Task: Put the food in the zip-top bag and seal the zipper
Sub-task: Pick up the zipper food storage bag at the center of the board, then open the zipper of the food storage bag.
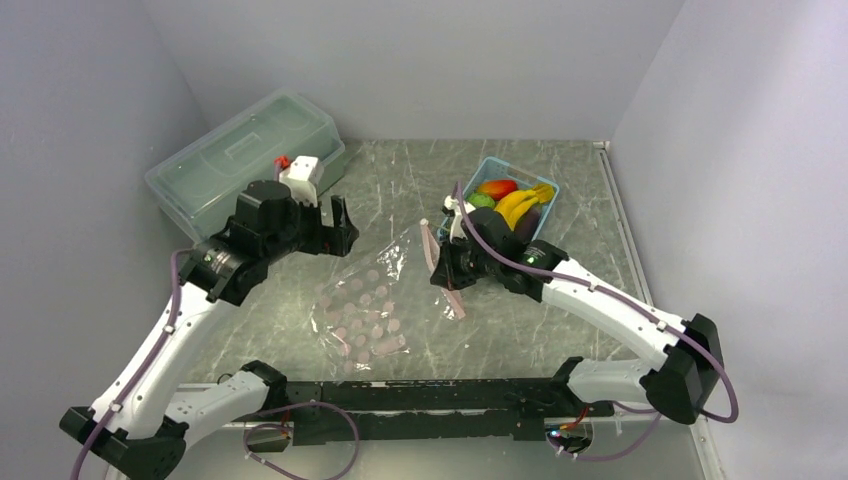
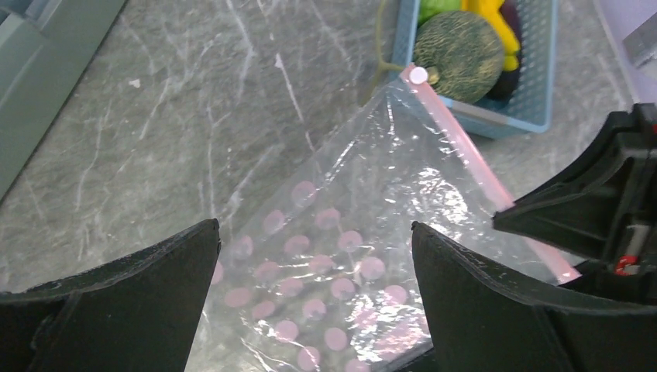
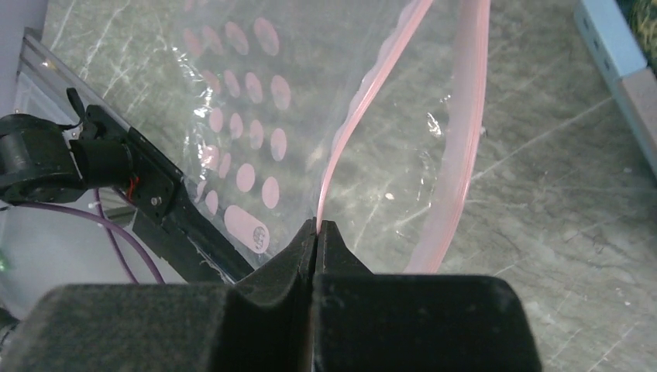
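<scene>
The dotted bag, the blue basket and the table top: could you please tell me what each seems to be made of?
The bag: thin, soft clear plastic, glossy; it wrinkles, glints and shows the table through it.
The basket: probably rigid moulded plastic, matte light blue, with even slatted walls.
The table: grey, white-veined like marble, slightly shiny; whether it is stone or a printed sheet cannot be told.

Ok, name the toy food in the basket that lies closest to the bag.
The dull-green round lump, in the basket corner right by the end of the bag zipper. The yellow bananas and the dark purple piece lie beyond it.
</scene>
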`<state>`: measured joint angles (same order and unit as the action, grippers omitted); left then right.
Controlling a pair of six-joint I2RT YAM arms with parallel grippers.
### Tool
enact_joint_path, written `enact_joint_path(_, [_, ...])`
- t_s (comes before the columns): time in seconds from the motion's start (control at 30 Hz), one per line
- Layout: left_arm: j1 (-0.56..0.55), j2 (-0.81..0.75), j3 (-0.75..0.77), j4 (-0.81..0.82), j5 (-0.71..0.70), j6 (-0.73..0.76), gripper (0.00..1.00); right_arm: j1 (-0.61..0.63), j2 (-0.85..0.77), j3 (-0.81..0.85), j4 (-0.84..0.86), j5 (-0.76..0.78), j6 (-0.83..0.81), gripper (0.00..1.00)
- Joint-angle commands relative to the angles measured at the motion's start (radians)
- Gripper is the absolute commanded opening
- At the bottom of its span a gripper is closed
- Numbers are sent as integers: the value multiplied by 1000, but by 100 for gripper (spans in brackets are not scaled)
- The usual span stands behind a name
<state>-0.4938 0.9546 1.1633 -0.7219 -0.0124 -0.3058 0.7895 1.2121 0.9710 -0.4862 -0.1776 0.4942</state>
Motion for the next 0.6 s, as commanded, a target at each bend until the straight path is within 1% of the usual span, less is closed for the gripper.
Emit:
enact_joint_path(0.0, [-3,55,127,-81,80,-72,99,61,21,137,-80,135,-54,0])
enact_joint_path(0.37, [-3,184,406,-283,131,-147,99,174,94,371,-183,301,-114,0])
enact_joint_path(0.57, [-3,258,531,-361,214,-202,99,231,129,495,-222,349,-150,0])
